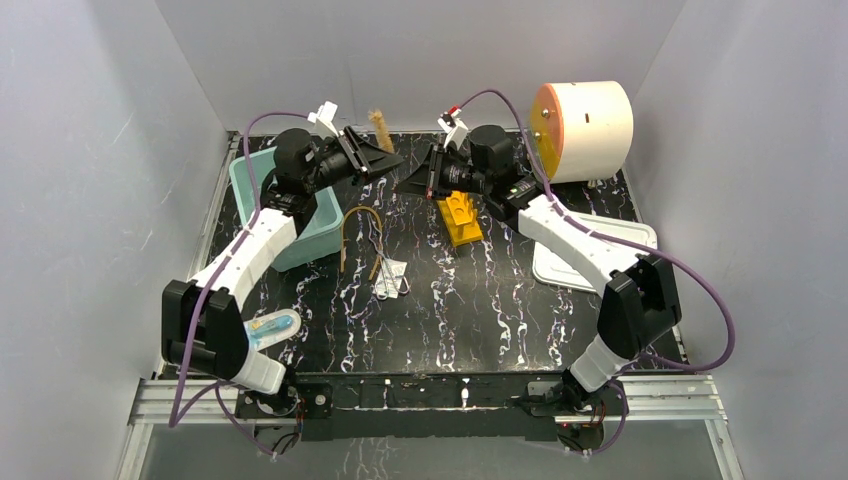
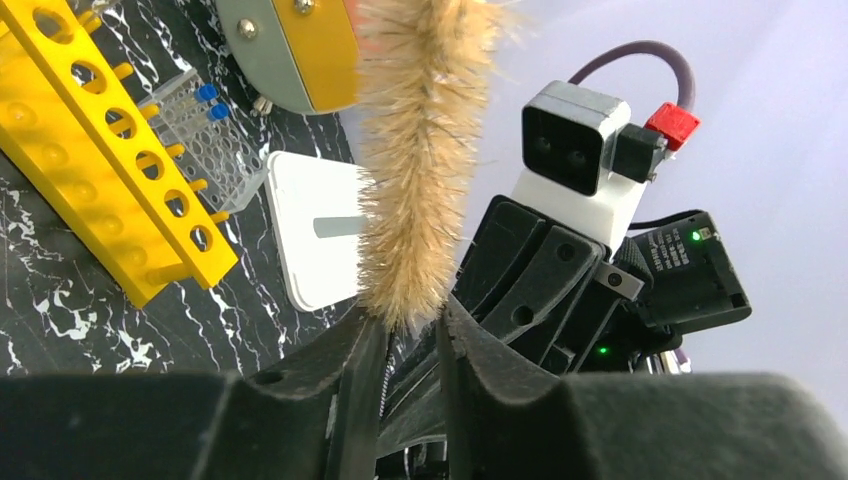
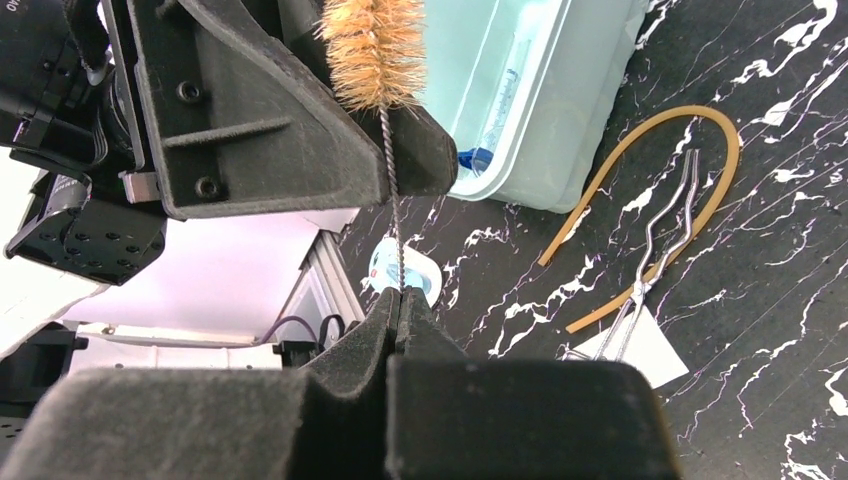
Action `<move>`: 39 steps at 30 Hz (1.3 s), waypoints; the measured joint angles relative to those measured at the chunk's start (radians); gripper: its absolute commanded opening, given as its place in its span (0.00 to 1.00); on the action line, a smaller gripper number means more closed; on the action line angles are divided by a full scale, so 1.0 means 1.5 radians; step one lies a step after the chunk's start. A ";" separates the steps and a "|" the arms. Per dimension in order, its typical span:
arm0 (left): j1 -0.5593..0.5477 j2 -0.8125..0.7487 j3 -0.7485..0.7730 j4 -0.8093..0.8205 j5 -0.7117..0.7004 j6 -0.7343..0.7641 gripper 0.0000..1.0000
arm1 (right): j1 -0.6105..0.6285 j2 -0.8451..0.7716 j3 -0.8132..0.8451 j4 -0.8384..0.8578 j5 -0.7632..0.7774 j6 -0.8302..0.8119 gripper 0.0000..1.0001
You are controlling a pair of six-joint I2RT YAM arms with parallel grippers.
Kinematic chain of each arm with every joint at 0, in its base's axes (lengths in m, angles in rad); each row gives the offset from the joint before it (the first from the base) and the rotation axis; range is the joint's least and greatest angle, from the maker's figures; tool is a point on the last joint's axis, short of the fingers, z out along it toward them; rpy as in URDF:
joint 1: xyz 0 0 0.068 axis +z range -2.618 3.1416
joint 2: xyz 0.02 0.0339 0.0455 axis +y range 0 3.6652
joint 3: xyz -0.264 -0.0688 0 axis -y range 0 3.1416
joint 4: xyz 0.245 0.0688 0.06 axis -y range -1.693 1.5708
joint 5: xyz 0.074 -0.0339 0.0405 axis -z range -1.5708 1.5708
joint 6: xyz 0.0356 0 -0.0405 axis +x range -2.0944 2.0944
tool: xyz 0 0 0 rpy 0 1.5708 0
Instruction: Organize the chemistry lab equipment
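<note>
Black marbled worktop [image 1: 500, 320] below, a test-tube brush [image 1: 379, 123] is held aloft near the far edge: right fingers [image 3: 418, 330] pinch its twisted wire stem, while left fingers [image 2: 345, 375] stand narrowly apart around it just under the bristles.

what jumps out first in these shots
A bristly tan brush hangs in the air at the back middle: the right gripper is shut on its wire stem, and the left gripper has its fingers either side of the stem just under the bristles. Next, the yellow rack with round holes lies below the right gripper, and a big white drum with an orange face sits at the far right corner.
</note>
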 measured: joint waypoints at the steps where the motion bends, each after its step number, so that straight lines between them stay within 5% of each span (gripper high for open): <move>1: -0.002 0.004 0.000 0.004 0.001 -0.003 0.16 | 0.000 0.005 0.000 0.000 -0.004 0.002 0.00; 3: -0.006 0.011 0.000 0.006 0.001 -0.003 0.02 | 0.000 0.010 0.000 0.001 -0.007 0.003 0.00; 6: -0.005 0.022 0.001 0.001 -0.001 0.001 0.00 | -0.001 0.011 0.000 0.002 -0.012 0.008 0.01; 11: -0.007 0.023 0.038 -0.073 -0.012 0.061 0.00 | -0.006 0.013 0.004 -0.001 -0.013 0.010 0.45; 14: -0.007 0.023 0.094 -0.163 -0.041 0.129 0.00 | -0.008 0.012 0.006 -0.006 -0.001 -0.006 0.59; 21: 0.016 0.023 0.248 -0.405 -0.161 0.315 0.00 | -0.030 -0.025 0.006 -0.045 0.043 -0.057 0.62; 27: 0.113 0.026 0.283 -0.588 -0.279 0.420 0.00 | -0.040 -0.074 0.000 -0.072 0.077 -0.091 0.63; 39: 0.201 0.129 0.281 -0.745 -0.490 0.538 0.00 | -0.041 -0.082 -0.024 -0.109 0.101 -0.110 0.64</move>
